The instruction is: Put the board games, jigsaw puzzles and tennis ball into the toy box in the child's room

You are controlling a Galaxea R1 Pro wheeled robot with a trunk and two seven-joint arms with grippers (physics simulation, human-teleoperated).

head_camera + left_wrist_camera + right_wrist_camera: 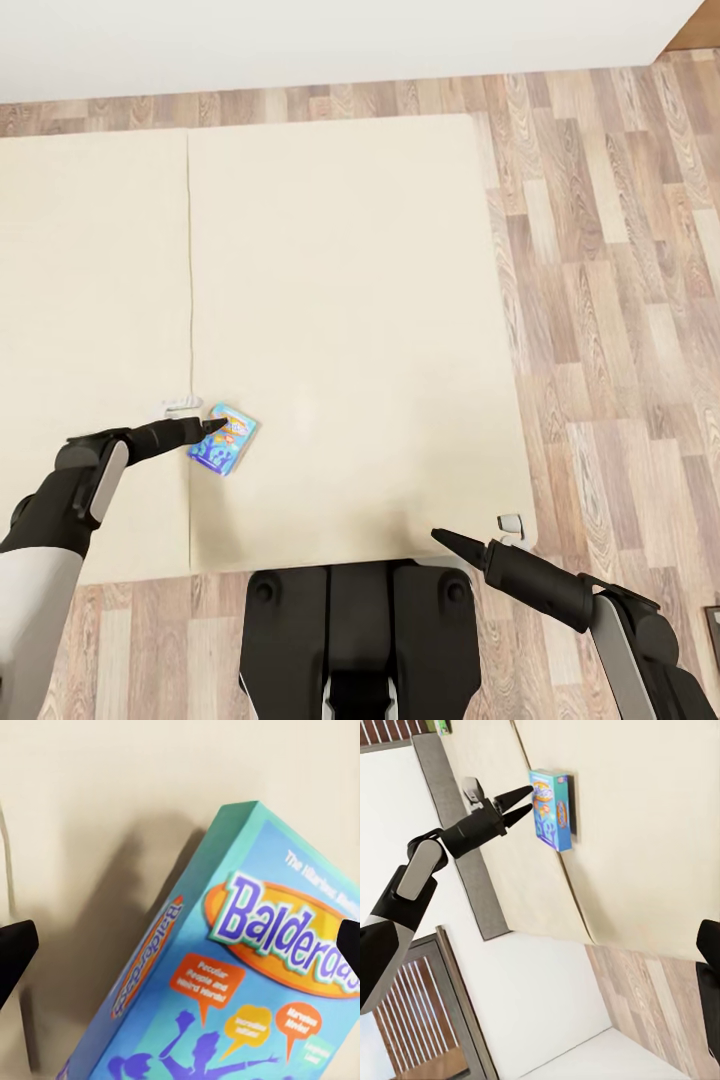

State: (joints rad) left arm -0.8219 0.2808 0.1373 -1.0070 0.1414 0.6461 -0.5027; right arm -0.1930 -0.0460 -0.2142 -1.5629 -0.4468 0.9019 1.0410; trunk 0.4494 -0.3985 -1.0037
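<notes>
Where the beige bed (350,300) is viewed from above, the blue board game (223,438) lies near its near-left part, flanked by the parted left fingers (514,795); the right gripper's (440,538) spread cannot be told.

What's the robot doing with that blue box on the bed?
The robot is reaching over the bed for a blue board game lying flat on the beige mattress. Its left gripper is open, with its fingertips right at the box's edge, but it hasn't closed on it yet. The right gripper hangs near the foot of the bed, holding nothing. The game is not yet picked up.
</notes>
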